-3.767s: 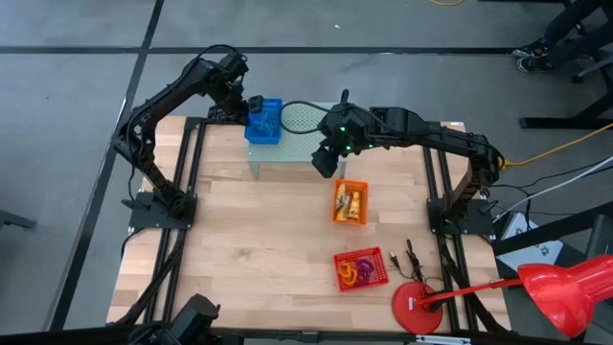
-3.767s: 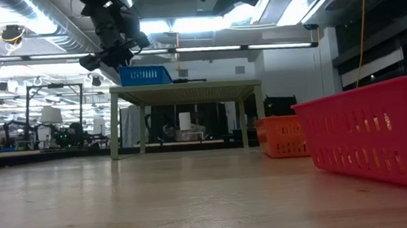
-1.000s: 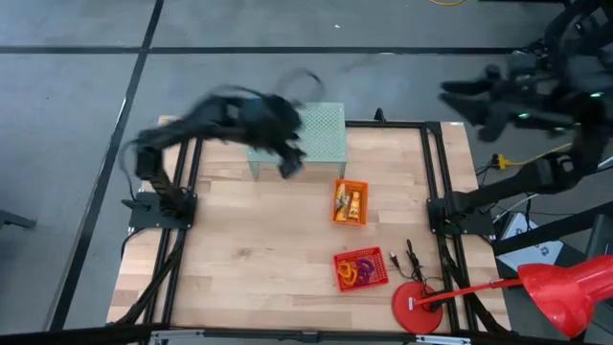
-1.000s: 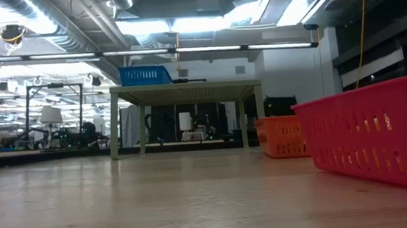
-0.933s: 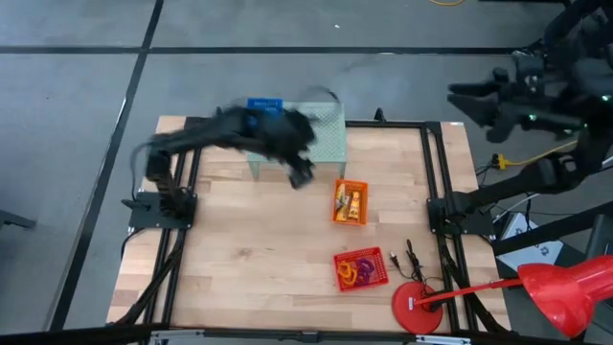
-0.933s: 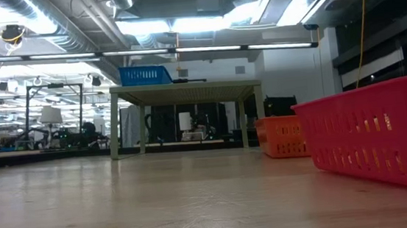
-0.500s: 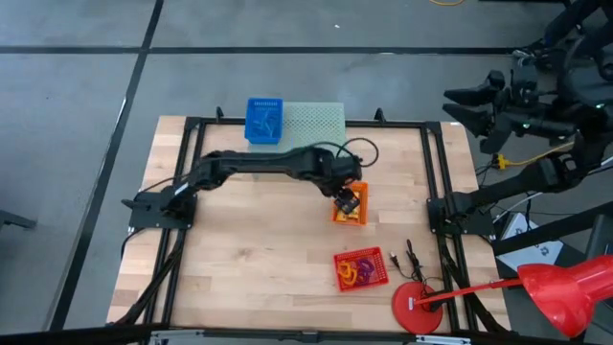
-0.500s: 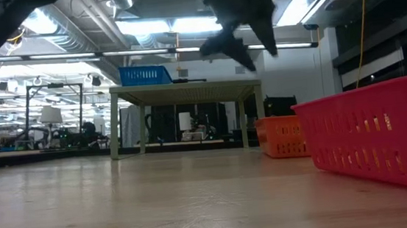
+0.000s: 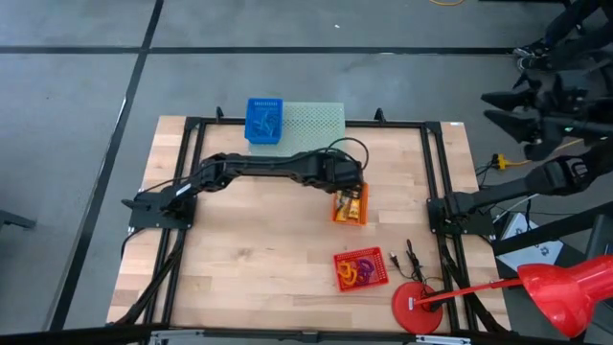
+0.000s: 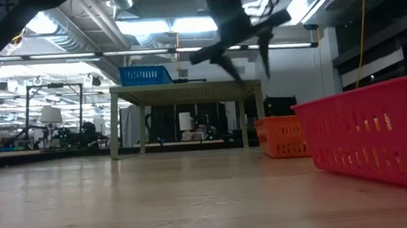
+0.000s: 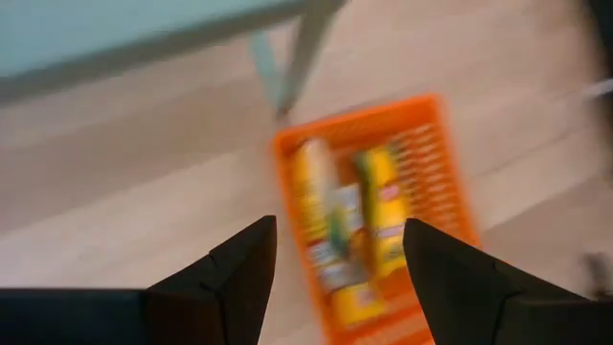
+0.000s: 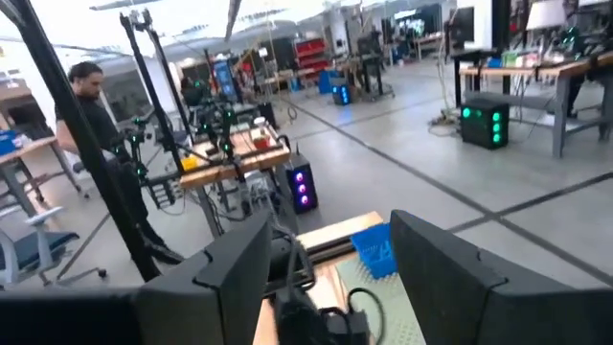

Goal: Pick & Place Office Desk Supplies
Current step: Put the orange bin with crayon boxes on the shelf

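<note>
The left arm stretches across the table point(image 9: 239, 249), and its left gripper point(image 9: 351, 189) hangs right over the orange basket point(image 9: 351, 203), fingers spread wide with nothing between them. Through the left wrist view, the yellow-and-white blocky pieces point(image 11: 350, 230) lie inside that orange basket, straight ahead of the open fingers point(image 11: 225, 278). Nearer the front edge, the red basket point(image 9: 361, 268) holds the thin loops point(image 9: 358, 271), purple and orange among them. The blue basket point(image 9: 264, 120) sits up on the pale green stand point(image 9: 321, 120) at the far edge. The right gripper point(image 9: 508, 110) is well off the table on the right side, raised high, its fingers apart and empty, looking out over the room, where a person point(image 12: 91, 105) stands beyond the table. A red round-based object point(image 9: 419, 307) rests at the front right corner.
</note>
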{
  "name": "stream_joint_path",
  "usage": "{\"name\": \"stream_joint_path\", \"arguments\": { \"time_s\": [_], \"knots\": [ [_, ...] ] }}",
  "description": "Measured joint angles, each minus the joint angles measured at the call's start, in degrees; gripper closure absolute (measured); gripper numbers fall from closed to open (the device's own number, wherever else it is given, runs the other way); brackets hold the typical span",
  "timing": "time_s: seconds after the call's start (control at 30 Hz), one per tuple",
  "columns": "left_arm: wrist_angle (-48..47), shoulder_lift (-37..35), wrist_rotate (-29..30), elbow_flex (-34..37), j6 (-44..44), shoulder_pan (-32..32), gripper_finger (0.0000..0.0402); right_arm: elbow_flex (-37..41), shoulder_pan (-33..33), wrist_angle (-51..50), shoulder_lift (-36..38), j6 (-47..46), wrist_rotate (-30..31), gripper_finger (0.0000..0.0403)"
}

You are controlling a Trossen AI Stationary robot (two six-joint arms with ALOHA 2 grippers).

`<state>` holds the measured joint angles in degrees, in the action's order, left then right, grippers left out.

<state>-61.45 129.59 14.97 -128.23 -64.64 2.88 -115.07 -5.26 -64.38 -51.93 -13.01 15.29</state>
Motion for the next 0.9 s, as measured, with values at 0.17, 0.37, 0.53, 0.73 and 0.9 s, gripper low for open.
{"name": "stream_joint_path", "arguments": {
  "time_s": [0.17, 0.37, 0.53, 0.73, 0.9],
  "knots": [
    [15.4, -0.3, -4.8, -0.9, 5.7, -1.4, 0.0178, 0.0, 0.0, 0.0, 2.9, -0.4, -1.4, 0.0186],
    [21.5, -0.4, -9.8, -1.2, 3.0, -1.0, 0.0178, 0.0, 0.0, 0.0, 4.3, -1.1, -2.9, 0.0186],
    [18.6, -0.2, -10.3, -1.1, 2.4, 0.5, 0.0178, 0.0, 0.0, 0.0, 4.1, -1.5, -2.8, 0.0186],
    [20.7, 0.4, -13.1, -1.1, 2.9, 1.1, 0.0199, 0.0, 0.0, 0.0, 2.9, -1.6, -2.7, 0.0186],
    [23.8, 3.9, -17.5, -1.2, 3.5, 0.2, 0.0224, 0.1, 0.0, 0.0, 2.7, -1.7, -2.7, 0.0186]
  ]
}}
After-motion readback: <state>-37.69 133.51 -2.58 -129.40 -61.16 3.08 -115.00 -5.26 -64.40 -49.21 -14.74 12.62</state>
